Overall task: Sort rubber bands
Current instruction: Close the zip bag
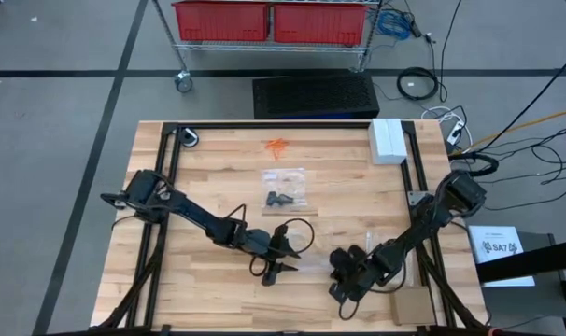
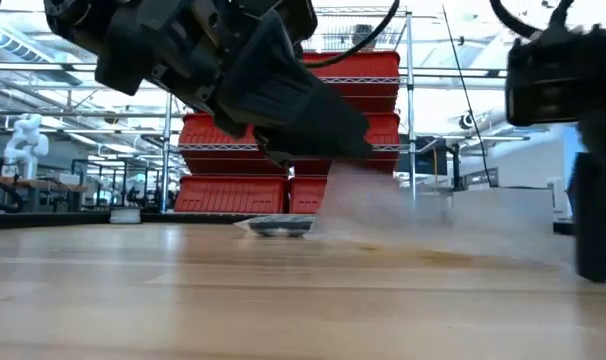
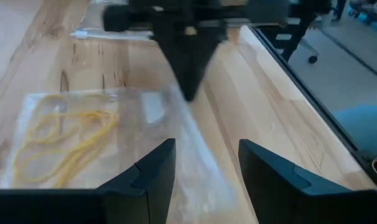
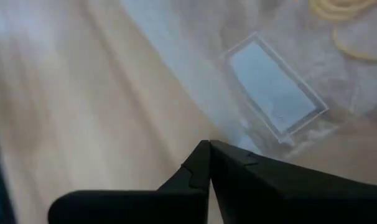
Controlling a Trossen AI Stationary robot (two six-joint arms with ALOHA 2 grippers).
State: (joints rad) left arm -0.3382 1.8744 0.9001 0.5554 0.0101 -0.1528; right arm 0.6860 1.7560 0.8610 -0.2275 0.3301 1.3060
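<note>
A clear plastic bag lies on the wooden table and holds pale yellow rubber bands, which also show in the right wrist view. My right gripper is shut at the bag's edge beside its white label. My left gripper stands open just short of the bag, one finger on either side of the bag's near end, touching nothing that I can see. Farther back lie orange rubber bands, loose on the wood, and black rubber bands in a second clear bag. My right gripper pinches the clear bag's edge between its two shut fingertips, close to the white label. The fingers come slanting down from above. That edge rises hazily toward the tips, while the part with the yellow bands stays on the table.
A white box sits at the table's far right corner and a brown card at the near right. Black frame rails run along both sides. Beyond the far edge stand a dark case and a rack with red bins.
</note>
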